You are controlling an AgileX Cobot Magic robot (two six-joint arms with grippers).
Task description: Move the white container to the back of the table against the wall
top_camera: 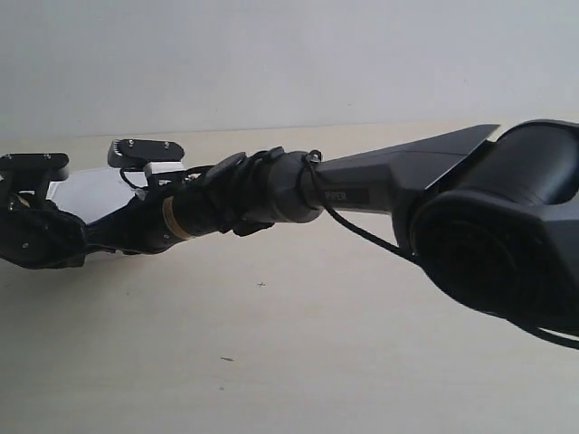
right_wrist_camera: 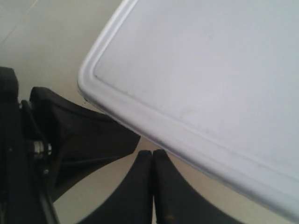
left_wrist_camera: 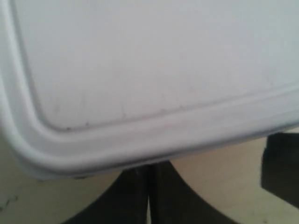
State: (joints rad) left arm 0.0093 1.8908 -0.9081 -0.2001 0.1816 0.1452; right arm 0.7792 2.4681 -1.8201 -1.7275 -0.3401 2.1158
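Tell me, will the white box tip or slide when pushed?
Probably slides: the box looks flat and low on the smooth table. Its rimmed lid looks like hard plastic, so likely stiff, not floppy.

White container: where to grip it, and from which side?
The white container is shallow, broad and flat on top, with no handle in view, so a top pinch looks poor. Probably take its side edge under the raised rim, coming in low along the table.

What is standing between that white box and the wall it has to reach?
Nothing visible does. Behind the white container only a narrow strip of bare table shows before the wall, though the black arms hide part of it.
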